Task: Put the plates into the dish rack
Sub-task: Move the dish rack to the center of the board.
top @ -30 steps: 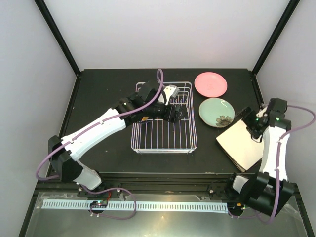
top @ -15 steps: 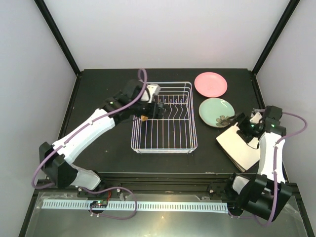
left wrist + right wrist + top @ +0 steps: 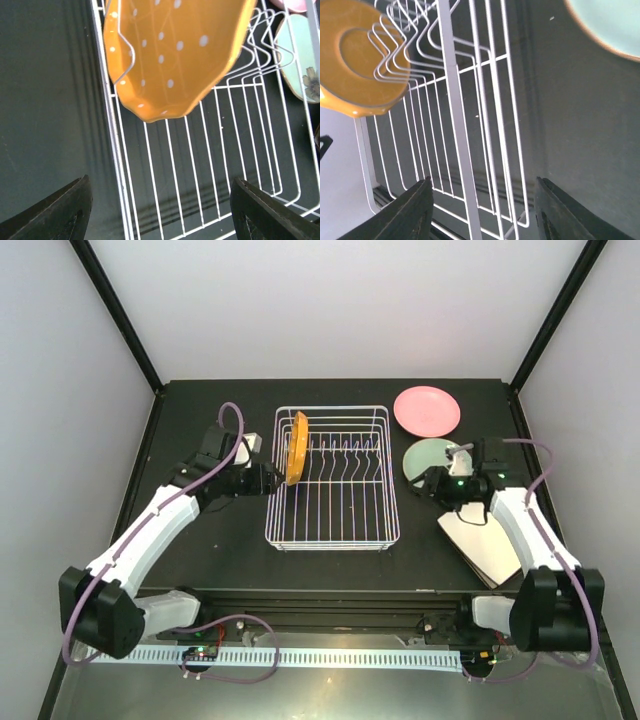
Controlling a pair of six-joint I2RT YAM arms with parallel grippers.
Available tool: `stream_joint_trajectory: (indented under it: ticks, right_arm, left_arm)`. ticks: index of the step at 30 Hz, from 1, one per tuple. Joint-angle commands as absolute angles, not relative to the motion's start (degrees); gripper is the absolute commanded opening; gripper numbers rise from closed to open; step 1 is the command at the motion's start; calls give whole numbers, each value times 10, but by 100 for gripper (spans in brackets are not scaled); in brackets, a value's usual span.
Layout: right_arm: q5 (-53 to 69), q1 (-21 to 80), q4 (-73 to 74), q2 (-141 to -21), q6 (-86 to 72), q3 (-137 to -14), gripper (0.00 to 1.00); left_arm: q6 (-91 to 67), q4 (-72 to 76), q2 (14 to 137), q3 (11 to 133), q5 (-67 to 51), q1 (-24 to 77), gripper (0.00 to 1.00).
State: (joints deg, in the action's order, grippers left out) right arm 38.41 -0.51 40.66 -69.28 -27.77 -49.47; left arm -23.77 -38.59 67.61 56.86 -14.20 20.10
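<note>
The white wire dish rack point(image 3: 340, 525) stands mid-table. The small orange plate point(image 3: 296, 447) stands upright in its leftmost slot; the left wrist view shows its white-dotted face point(image 3: 175, 50) and the right wrist view its back point(image 3: 362, 65). My left gripper point(image 3: 268, 480) is open and empty just left of the rack point(image 3: 200, 165). My right gripper point(image 3: 424, 483) is open and empty over the left edge of the pale green plate point(image 3: 432, 455), well above the table. The pink plate point(image 3: 427, 410) lies behind it. Square pale plates point(image 3: 487, 545) lie stacked at the right, partly under the right arm.
The green plate also shows in the left wrist view point(image 3: 300, 55) and the right wrist view point(image 3: 610, 25). Black frame posts rise at the back corners. The table's front edge rail runs just below the rack.
My left gripper let go of the orange plate in the rack's left slot and drew back left. My right gripper swung left from the square plates to above the green plate.
</note>
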Motion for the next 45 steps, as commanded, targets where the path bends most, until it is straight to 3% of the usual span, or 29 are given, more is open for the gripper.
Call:
stream_joint_trajectory:
  ticks: [1, 7, 14, 23, 28, 32, 45]
  right_arm:
    - [416, 44, 325, -749, -292, -512, 55]
    - [422, 86, 284, -815, -310, -541, 53]
    - [413, 110, 285, -872, -304, -578, 41]
    - [402, 115, 295, -907, -296, -598, 19]
    - [394, 115, 295, -917, -297, -602, 10]
    - [390, 115, 296, -934, -299, -617, 7]
    - [377, 115, 347, -1056, -301, -807, 6]
  left_arm:
    - [-218, -388, 699, 564, -187, 173, 77]
    - [-216, -366, 708, 547, -205, 149, 77]
    - [-213, -346, 749, 544, -211, 145, 74]
    - [-221, -316, 790, 535, -226, 146, 56]
    - [-220, -309, 809, 540, -221, 146, 40]
    - [-218, -305, 828, 553, -221, 146, 33]
    - [-176, -345, 944, 722, -190, 130, 33]
